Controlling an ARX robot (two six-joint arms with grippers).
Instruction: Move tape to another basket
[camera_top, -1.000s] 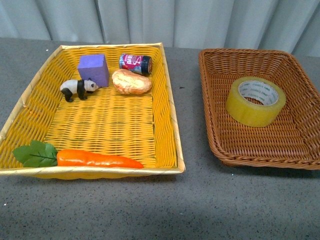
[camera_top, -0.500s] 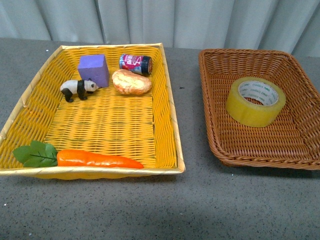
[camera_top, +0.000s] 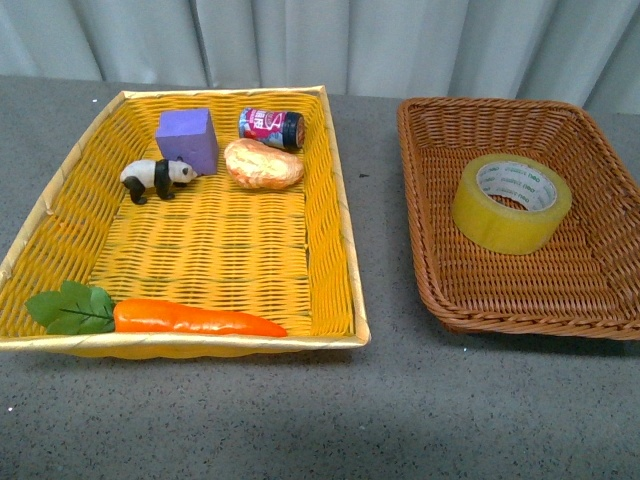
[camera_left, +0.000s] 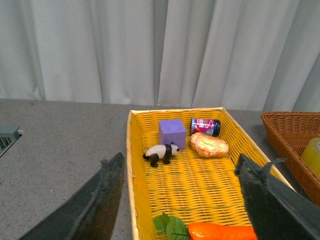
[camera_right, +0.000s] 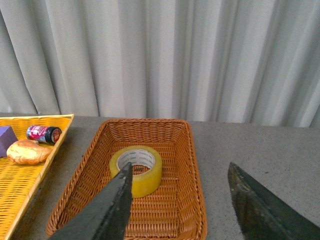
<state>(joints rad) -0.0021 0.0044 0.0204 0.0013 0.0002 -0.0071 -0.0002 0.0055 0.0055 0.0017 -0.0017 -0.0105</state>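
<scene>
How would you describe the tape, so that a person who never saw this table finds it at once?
Two baskets stand on the grey table: a yellow basket and, to its right in the front view, a brown wicker basket. The tape lies alone in the brown one, a translucent yellow roll with a white printed core.

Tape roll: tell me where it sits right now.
In the front view the tape lies alone inside the brown wicker basket on the right, toward its far half. The yellow basket sits to its left; neither gripper touches it.

Grey speckled table (camera_top: 380, 400) bearing yellow basket (camera_top: 345, 230) beside brown basket (camera_top: 425, 265), apart.
</scene>
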